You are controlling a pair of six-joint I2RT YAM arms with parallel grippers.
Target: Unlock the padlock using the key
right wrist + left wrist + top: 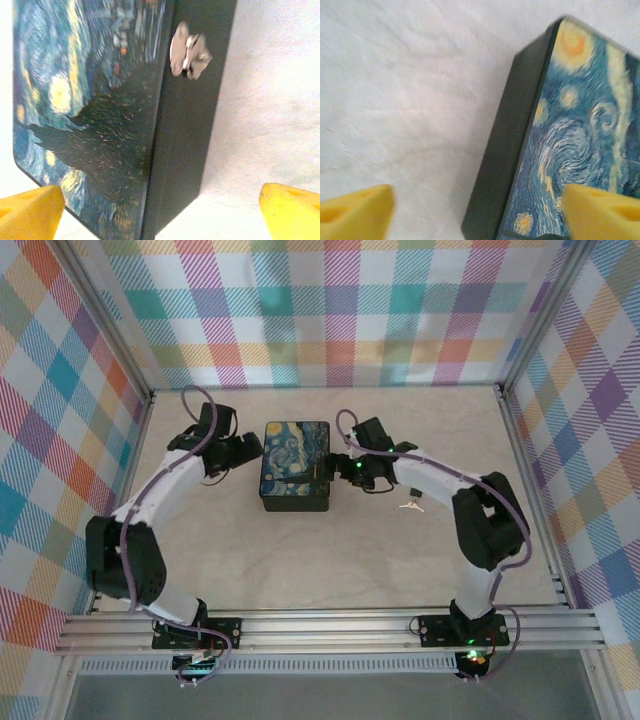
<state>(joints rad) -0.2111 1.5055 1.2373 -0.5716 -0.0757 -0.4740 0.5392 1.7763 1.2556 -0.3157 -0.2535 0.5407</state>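
L gripper (480,215), R gripper (160,212): jaws spread wide, empty. Tiny silver-dark metal padlock (187,54) upper centre of R wrist view, on black-sided night-sky box (90,100). Small silver key (410,505) loose mid-right of top view. Best: R pinches bow squarely, L braces box.

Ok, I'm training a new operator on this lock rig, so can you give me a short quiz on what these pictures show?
1. True or false: the right gripper is shut on the padlock.
2. Where does the padlock sit? A) on the printed lid of the box; B) on the dark side wall of the box; C) loose on the table.
3. Fill in: the key lies on the table beside the ___ arm.
Key: 1 false, its fingers stand wide open, apart from the padlock; 2 B; 3 right.
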